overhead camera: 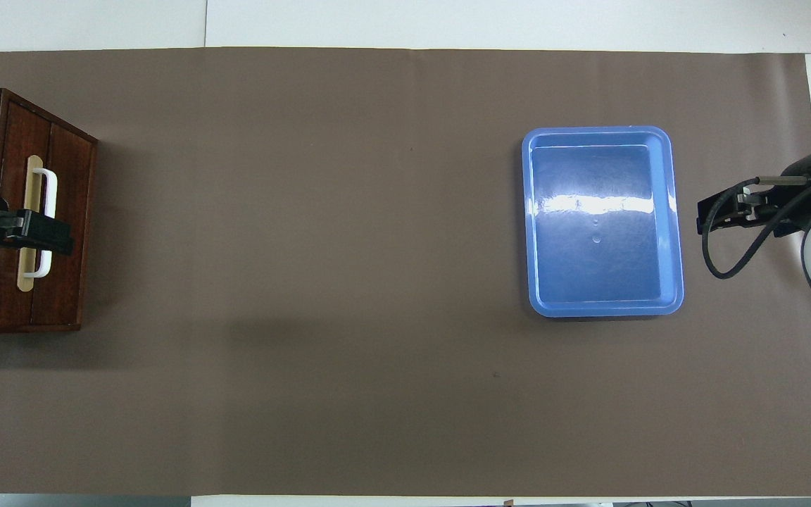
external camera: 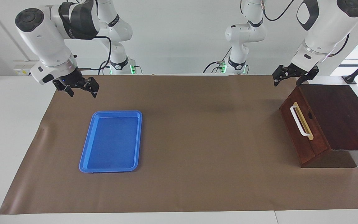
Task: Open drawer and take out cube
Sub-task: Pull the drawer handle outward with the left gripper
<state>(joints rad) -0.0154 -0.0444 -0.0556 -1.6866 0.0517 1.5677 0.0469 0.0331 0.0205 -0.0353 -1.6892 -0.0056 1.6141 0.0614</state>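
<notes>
The drawer is shut in a dark wooden cabinet at the left arm's end of the table, its white bar handle facing the table's middle. No cube shows. My left gripper hangs open in the air by the cabinet, touching nothing. From overhead this gripper covers part of the handle on the drawer. My right gripper is open and holds nothing, raised over the mat beside the blue tray.
A flat blue tray lies on the brown mat toward the right arm's end. The right gripper and its cable sit beside the tray near the mat's edge.
</notes>
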